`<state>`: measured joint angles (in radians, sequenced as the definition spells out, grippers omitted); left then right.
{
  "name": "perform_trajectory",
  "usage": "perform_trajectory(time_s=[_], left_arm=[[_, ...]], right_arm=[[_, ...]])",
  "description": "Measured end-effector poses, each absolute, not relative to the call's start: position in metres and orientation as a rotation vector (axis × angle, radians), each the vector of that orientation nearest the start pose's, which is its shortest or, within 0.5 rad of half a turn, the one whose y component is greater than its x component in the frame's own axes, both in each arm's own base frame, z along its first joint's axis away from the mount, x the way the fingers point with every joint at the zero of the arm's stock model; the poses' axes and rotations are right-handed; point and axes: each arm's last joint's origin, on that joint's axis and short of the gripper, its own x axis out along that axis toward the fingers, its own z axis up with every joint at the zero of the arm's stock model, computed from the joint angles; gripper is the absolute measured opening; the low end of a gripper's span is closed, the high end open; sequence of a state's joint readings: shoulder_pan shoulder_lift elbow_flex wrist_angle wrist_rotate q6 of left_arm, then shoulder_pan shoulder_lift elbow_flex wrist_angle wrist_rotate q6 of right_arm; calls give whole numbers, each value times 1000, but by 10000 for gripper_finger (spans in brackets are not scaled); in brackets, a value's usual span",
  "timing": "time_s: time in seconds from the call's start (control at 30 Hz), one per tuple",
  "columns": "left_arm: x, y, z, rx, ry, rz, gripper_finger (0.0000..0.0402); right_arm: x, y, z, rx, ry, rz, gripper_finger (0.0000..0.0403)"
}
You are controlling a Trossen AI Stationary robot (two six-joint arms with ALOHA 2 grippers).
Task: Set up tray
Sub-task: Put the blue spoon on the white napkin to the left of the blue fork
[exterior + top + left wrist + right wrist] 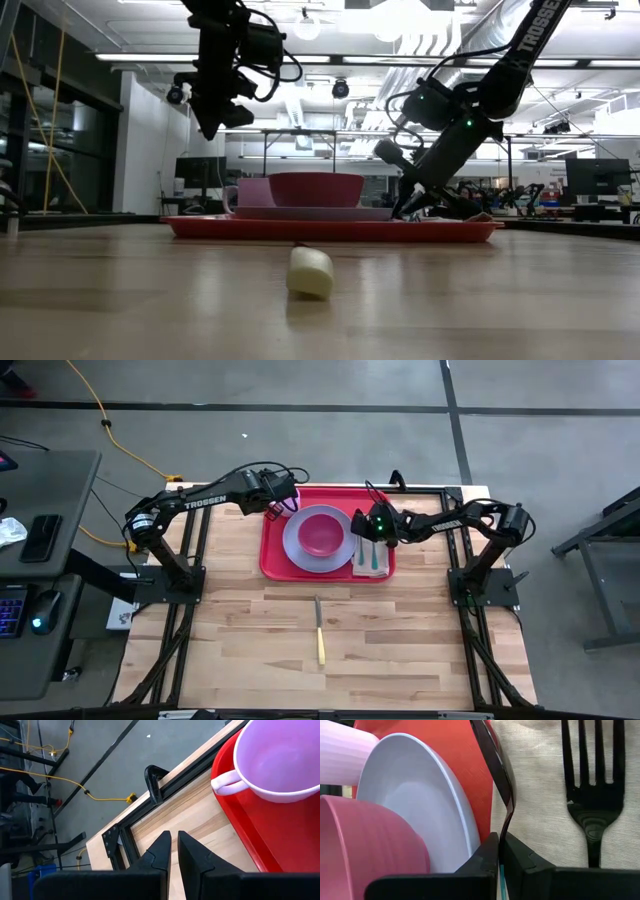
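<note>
1. The right gripper (498,865) sits low over the right end of the tray (272,565), its fingers clenched on the handle of a dark spoon (496,765) that lies on a beige napkin (540,795).
2. Just beside the spoon, on the same napkin, lies a dark fork (592,780), apart from the gripper.
3. Next to the napkin, toward the tray's middle, a lavender plate (295,545) carries a pink bowl (322,532).
4. The left gripper (172,855) hovers above the tray's far left corner, over bare tabletop (200,820) just outside the rim; its fingers are closed almost together and hold nothing.
5. Close to it, a lavender mug (280,760) stands in that far left corner of the tray.
6. The red tray itself rests at the far edge of the tabletop, roughly centred between the two arms.
7. A knife with a yellow handle (319,630) lies well apart from the tray, near the middle of the tabletop.
8. Judged from this, the setting is mostly done: plate, bowl, mug, napkin and fork are placed and the spoon is being settled. The knife appears to be what remains.
</note>
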<state>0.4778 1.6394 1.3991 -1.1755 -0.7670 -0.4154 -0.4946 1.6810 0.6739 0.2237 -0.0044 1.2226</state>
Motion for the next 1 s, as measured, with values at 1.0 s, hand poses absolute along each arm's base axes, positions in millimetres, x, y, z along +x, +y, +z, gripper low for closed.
perform_trajectory(time_s=[1.0], left_arm=[[261,158,279,-69,1244,1288,62]], right_arm=[[259,-144,126,1308,435,-844,66]])
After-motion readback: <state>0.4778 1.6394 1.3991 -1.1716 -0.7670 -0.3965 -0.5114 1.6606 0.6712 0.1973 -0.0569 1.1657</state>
